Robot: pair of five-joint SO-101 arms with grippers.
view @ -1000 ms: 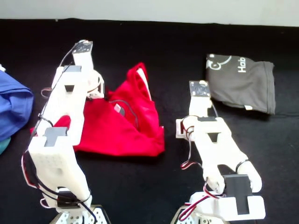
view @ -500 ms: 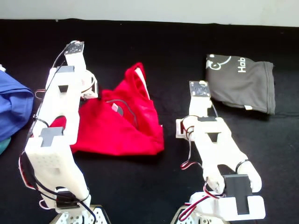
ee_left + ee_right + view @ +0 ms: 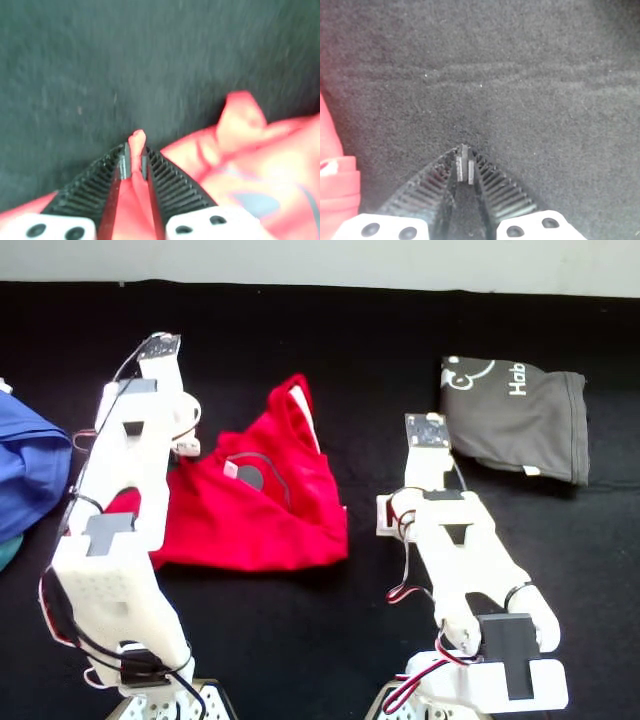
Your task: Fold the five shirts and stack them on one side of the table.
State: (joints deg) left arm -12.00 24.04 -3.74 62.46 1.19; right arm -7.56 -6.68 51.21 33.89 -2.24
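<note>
The black-covered table (image 3: 340,330) carries 3 garments: a crumpled red shirt (image 3: 250,525) left of middle, a folded dark grey shirt (image 3: 520,425) at far right, and a blue shirt (image 3: 28,475) at its left edge.

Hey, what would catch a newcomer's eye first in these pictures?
The crumpled red shirt, left of middle on the black table, with a fold of it pinched in the left pincer. Next, the folded dark grey shirt at the far right and a blue shirt at the left edge.
</note>
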